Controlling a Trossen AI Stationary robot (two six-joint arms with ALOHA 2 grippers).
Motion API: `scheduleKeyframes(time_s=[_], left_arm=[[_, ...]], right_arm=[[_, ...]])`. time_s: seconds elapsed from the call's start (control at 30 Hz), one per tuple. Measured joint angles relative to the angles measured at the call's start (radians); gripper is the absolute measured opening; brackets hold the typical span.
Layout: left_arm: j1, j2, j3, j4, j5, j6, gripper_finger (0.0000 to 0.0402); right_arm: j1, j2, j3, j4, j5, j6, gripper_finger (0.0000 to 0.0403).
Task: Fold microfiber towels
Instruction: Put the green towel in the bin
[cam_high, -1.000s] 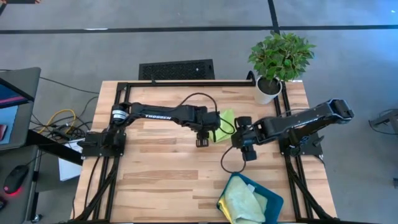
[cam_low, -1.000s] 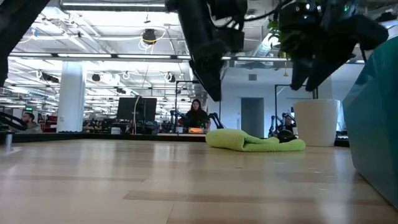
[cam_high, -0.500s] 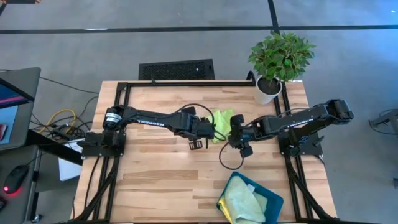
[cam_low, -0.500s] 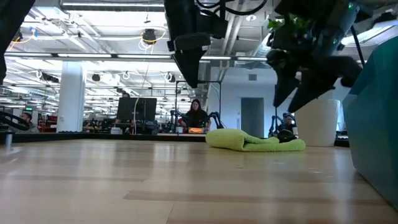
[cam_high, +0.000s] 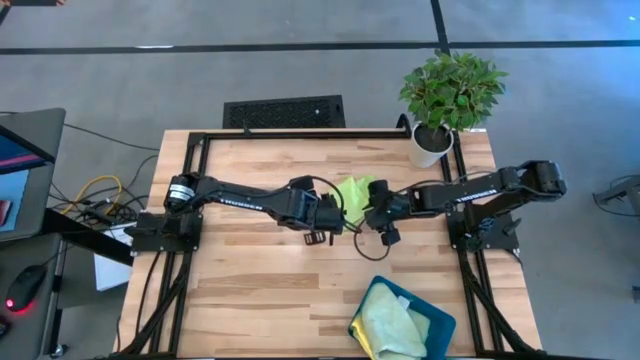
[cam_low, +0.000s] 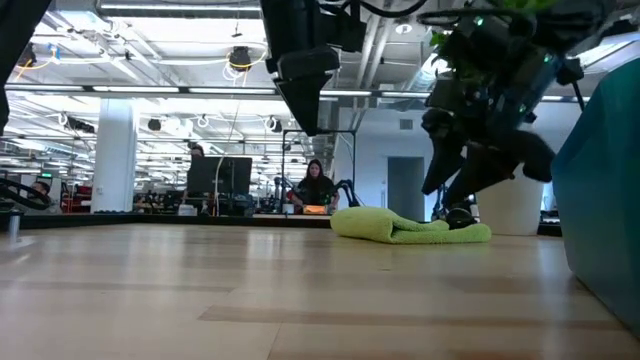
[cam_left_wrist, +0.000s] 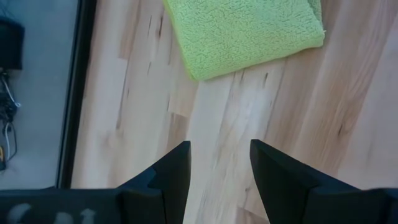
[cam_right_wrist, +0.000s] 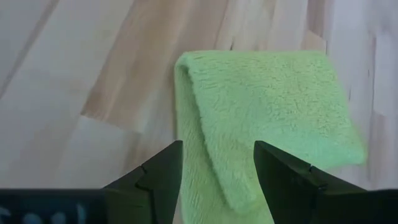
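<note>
A lime green microfiber towel (cam_high: 355, 190) lies folded flat on the wooden table (cam_high: 250, 290), a little right of the middle; the low view shows it as a low heap (cam_low: 400, 226). My left gripper (cam_high: 316, 238) hovers open near its left side, well above the table (cam_low: 300, 105), and the towel (cam_left_wrist: 249, 31) lies ahead of its fingers. My right gripper (cam_high: 386, 233) hangs open just above the towel's right end (cam_low: 455, 190). The towel (cam_right_wrist: 267, 118) lies ahead of and below its fingers.
A teal tray (cam_high: 438, 325) at the near right edge holds pale green and yellow towels (cam_high: 388, 325); its wall (cam_low: 600, 200) fills the right of the low view. A potted plant (cam_high: 450, 100) stands at the far right corner. Bare wood lies left and near.
My right gripper has come down toward the towel's right end, shifting a little toward the table's left and far edges and rolling its wrist. My left gripper has drawn back toward the table's left and turned. The towel has stayed where it was.
</note>
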Motion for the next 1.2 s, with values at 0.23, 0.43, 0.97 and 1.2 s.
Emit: scheduleKeyframes(time_s=[0.23,0.43,0.97,1.2], left_arm=[[0.001,0.000,0.000,0.000,-0.001,-0.001,0.0158],[0.001,0.001,0.000,0.000,-0.001,-0.002,0.0158],[0.001,0.001,0.000,-0.005,-0.001,0.001,0.0158],[0.001,0.002,0.000,-0.010,-0.001,0.001,0.0158]], right_arm=[[-0.019,0.138,-0.007,0.083,0.005,-0.024,0.0221],[-0.025,0.216,0.013,0.116,0.023,-0.042,0.0221],[-0.033,0.240,0.014,0.076,0.077,0.238,0.0111],[0.002,0.203,0.082,-0.144,0.080,0.450,0.0013]])
